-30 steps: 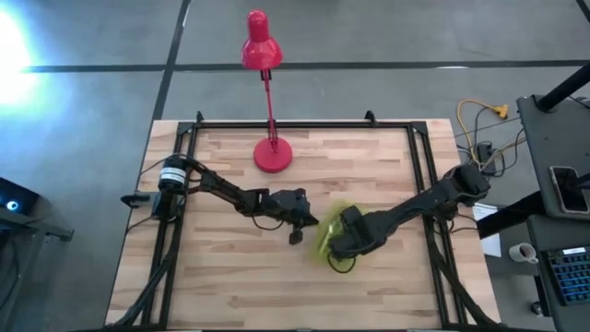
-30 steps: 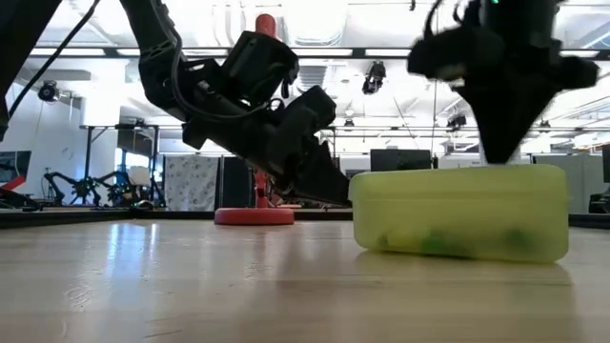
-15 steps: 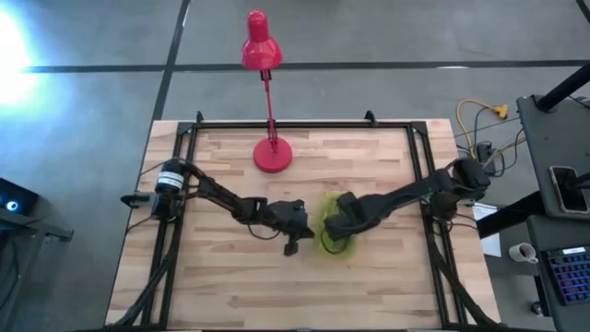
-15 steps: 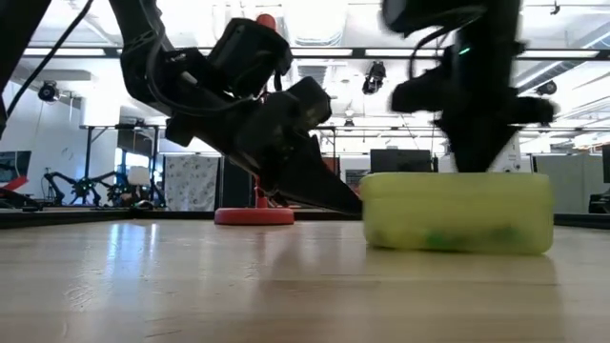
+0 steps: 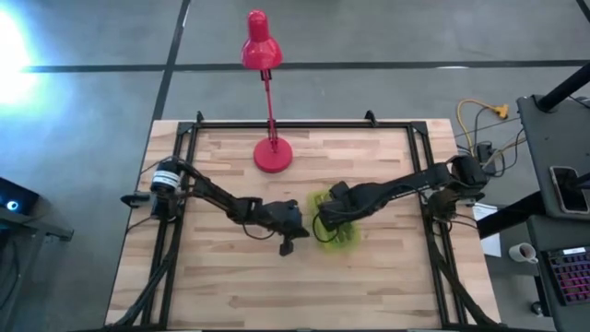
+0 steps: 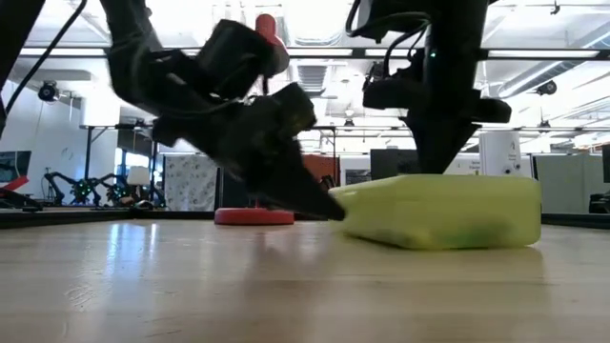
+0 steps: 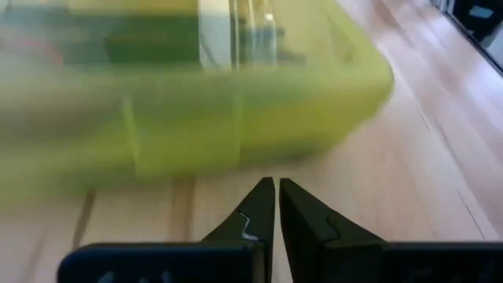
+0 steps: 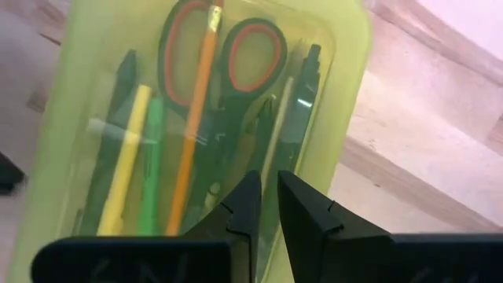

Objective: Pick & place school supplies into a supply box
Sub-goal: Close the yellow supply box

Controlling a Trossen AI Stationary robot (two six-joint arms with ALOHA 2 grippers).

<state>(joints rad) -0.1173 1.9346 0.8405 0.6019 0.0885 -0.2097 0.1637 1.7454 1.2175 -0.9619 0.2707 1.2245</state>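
The supply box [image 5: 343,235] is a translucent yellow-green case with its lid down, lying flat on the wooden table [image 5: 221,286]. Through the lid in the right wrist view I see red-handled scissors [image 8: 224,51], an orange pencil [image 8: 196,118], a yellow pencil [image 8: 126,157], a green marker [image 8: 151,157] and black pens [image 8: 302,86]. My right gripper [image 8: 265,185] is shut and stands on top of the box [image 6: 448,214]. My left gripper [image 7: 277,187] is shut, its tips low at the box's long side wall [image 7: 196,102]. My right gripper comes from above, slanting down, with its shut fingertips [image 8: 245,196] on the lid's middle [image 8: 236,149]. The box lies on the table under them. My left gripper points its shut tips [image 6: 332,213] at the box's side wall; I cannot tell whether they touch it.
A red desk lamp stands with its base [image 5: 272,152] on the table's far middle, its head past the far edge; the base [image 6: 254,215] also shows behind the left gripper. A black frame [image 5: 419,157] runs along the table's edges. Bare wood lies toward the near edge.
My right gripper has moved toward the table's left and far side while staying on the box. The box has turned about on the table and slid a little toward the left. My left gripper has drawn toward the near edge and sunk lower beside the box.
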